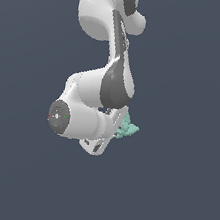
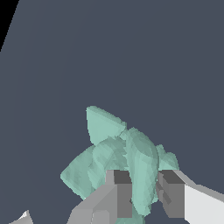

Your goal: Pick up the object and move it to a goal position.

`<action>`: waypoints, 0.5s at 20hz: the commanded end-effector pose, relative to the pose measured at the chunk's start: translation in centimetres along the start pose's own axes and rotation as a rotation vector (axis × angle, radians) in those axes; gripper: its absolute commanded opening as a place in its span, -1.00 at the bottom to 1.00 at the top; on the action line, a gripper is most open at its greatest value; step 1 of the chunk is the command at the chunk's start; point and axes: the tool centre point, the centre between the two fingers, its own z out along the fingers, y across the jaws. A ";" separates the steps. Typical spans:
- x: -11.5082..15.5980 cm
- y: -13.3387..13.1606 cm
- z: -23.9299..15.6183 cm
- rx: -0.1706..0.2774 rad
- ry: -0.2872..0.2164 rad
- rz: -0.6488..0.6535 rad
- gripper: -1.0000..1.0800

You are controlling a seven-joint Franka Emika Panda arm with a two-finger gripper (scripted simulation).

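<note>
Exterior view: the white arm (image 1: 103, 55) hung from the top of the frame against a plain slate-grey ground (image 1: 177, 204) that ran unbroken to every edge, with open room on the exterior view's left, on its right and below the wrist.

Item: the object (image 1: 128, 127), a small pale teal-green clump, showed just at the exterior view's right of the wrist, mostly hidden by the hand.

Gripper (image 2: 144, 197): pinching the object, one grey finger (image 2: 120, 194) on each side of a long lobe and touching it.

Wrist view: the object (image 2: 105, 153) was lumpy and faceted, with several pointed lobes fanning out like a rough star; one broad lobe stood clear above the rest. Whether it rested on the ground or was held clear of it could not be told.
</note>
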 end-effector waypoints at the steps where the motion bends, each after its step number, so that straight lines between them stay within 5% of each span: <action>1: -0.6 -1.8 -1.6 -0.001 0.000 0.001 -1.00; 10: -2.8 -8.8 -7.8 0.000 -0.002 0.001 -1.00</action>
